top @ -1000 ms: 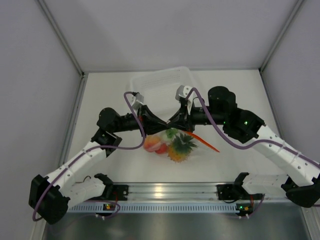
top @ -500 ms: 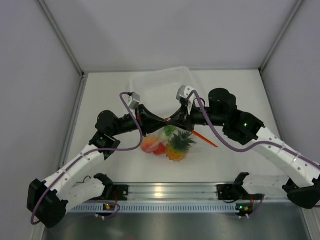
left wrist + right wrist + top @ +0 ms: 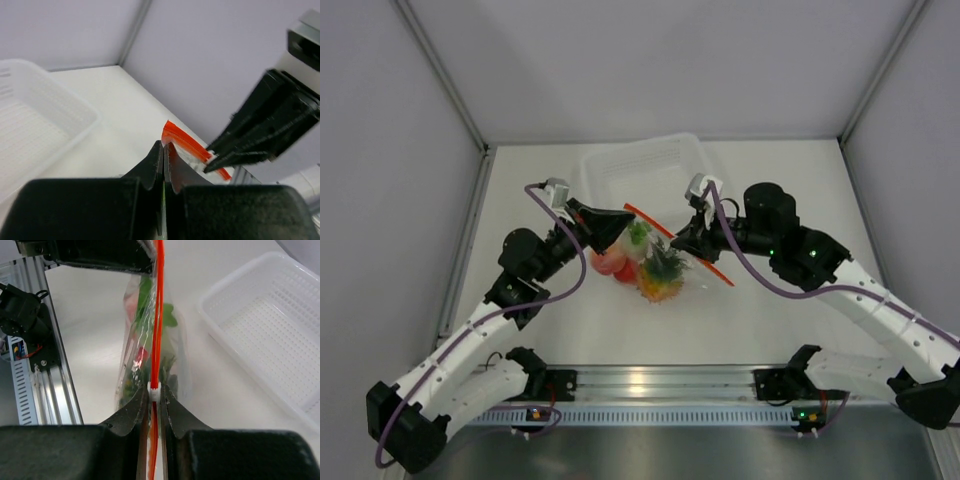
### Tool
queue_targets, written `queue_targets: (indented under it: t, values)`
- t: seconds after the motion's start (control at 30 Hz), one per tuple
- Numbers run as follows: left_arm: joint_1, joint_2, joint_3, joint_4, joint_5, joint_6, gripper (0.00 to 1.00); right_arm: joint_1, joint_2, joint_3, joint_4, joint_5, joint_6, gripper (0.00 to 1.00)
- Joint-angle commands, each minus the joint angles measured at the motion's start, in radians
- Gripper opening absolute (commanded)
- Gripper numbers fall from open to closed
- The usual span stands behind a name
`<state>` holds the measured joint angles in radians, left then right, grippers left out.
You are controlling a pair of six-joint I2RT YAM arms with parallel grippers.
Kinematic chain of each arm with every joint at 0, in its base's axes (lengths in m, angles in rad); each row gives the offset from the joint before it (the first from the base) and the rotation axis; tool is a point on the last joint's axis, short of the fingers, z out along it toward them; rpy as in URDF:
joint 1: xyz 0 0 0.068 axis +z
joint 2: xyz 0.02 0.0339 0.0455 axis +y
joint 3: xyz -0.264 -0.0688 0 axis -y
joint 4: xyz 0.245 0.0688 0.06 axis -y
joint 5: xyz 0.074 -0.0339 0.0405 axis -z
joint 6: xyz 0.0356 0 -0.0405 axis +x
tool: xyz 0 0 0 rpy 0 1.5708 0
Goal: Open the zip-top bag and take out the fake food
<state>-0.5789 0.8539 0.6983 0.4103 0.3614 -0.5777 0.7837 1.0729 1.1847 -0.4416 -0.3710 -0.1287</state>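
The zip-top bag (image 3: 690, 278) hangs between my two grippers above the table, its red-orange zip strip (image 3: 650, 220) stretched along the top. Inside it I see the orange pineapple (image 3: 660, 282), a peach-coloured fruit (image 3: 604, 262), a small red fruit (image 3: 626, 271) and the white vegetable with a green top (image 3: 638, 238). My left gripper (image 3: 630, 214) is shut on the bag's left top corner, with thin film between its fingers (image 3: 164, 146). My right gripper (image 3: 680, 245) is shut on the white slider (image 3: 155, 390) of the zip strip (image 3: 159, 315).
A rigid clear tray (image 3: 645, 165) lies on the table just behind the bag; it also shows in the left wrist view (image 3: 40, 125) and the right wrist view (image 3: 265, 325). An aluminium rail (image 3: 650, 385) runs along the near edge. Grey walls enclose the table.
The grippers, close together a second ago, have drawn apart: the left one back and to the left, the right one slightly right. The zip strip now spans between them, and the bag has shifted back.
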Motion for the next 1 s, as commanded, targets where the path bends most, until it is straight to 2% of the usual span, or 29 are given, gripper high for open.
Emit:
queue_targets:
  t: [0.0,0.1,0.33,0.5,0.73,0.8,0.83,0.97]
  values:
    - [0.028,-0.029,0.030,-0.036,-0.330,-0.028,0.00,-0.018,-0.031,-0.031,-0.065,0.017,0.014,0.00]
    - [0.048,-0.039,0.003,-0.057,-0.418,-0.073,0.00,-0.023,-0.054,-0.046,-0.081,0.038,0.029,0.00]
    - [0.073,-0.095,-0.075,-0.139,-0.723,-0.192,0.00,-0.024,-0.097,-0.068,-0.193,0.057,0.078,0.00]
    - [0.074,-0.127,-0.131,-0.156,-0.799,-0.234,0.00,-0.023,-0.154,-0.091,-0.261,0.084,0.089,0.00]
    - [0.079,-0.082,-0.131,-0.136,-0.728,-0.255,0.00,-0.023,-0.165,-0.109,-0.272,0.057,0.093,0.00]
    - [0.080,-0.070,-0.154,-0.026,-0.658,-0.217,0.00,-0.023,-0.159,-0.114,-0.260,0.037,0.093,0.03]
    - [0.080,-0.066,-0.166,0.022,-0.563,-0.186,0.00,-0.023,-0.157,-0.115,-0.247,0.023,0.093,0.04]
    - [0.079,-0.072,-0.244,0.185,-0.438,-0.165,0.00,-0.023,-0.130,-0.126,-0.239,-0.025,0.074,0.11]
